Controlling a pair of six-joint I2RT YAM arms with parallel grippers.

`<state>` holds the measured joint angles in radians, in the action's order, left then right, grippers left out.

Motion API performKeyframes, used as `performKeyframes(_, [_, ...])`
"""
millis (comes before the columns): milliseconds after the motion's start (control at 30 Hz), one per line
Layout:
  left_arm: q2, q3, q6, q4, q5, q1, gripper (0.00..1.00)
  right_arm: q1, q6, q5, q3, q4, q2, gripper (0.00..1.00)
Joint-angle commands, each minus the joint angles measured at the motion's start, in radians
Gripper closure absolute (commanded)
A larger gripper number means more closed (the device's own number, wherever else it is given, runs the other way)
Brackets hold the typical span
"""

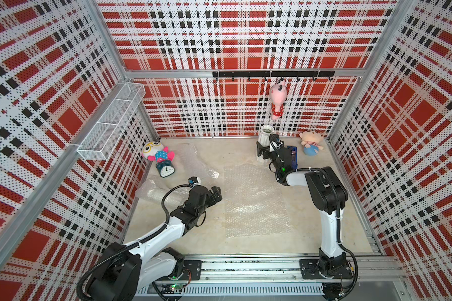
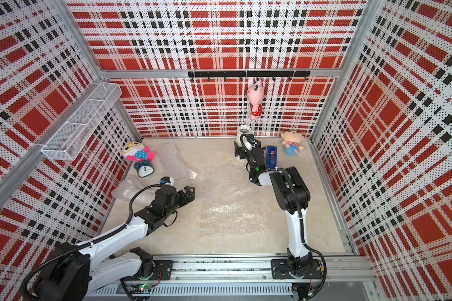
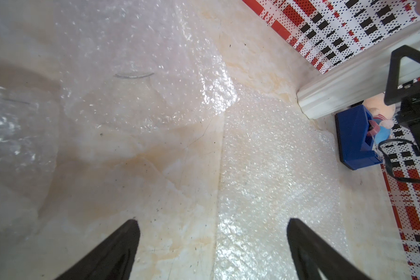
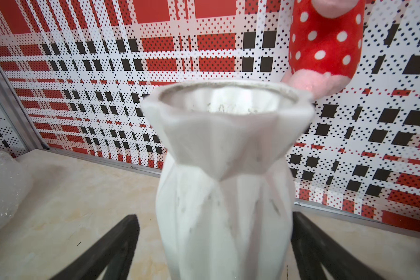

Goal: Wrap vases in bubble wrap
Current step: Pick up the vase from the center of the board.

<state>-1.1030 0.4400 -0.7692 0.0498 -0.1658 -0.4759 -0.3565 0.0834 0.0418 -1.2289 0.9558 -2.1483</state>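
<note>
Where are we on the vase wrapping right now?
Done: a bubble wrap sheet lies flat mid-table. In hand: the open right claw straddles the bare white vase, not gripping. To do: move it onto the sheet and wrap it. Left claw open, empty.

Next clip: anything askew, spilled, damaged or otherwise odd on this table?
Nothing is spilled or damaged. The white vase stands upright between the open jaws of the right gripper. Only the bubble wrap on the left looks untidy: it is crumpled in heaps, unlike the flat sheet in the middle.
</note>
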Motion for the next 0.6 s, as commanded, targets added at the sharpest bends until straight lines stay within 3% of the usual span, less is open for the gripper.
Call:
performKeyframes(0, [-0.006,-0.003,0.019,0.028,0.007,0.011,0.02,0.006,0.004,0.03,-0.023,0.046,-0.033,0.0])
performKeyframes(233, [-0.002,0.0,0.022,0.021,0.004,0.014,0.02,0.006,0.025,0.046,-0.067,0.056,-0.071,0.05])
performKeyframes(567, [0.017,-0.006,0.024,0.008,0.002,0.017,0.02,0.006,0.006,0.011,-0.08,0.084,-0.069,0.26])
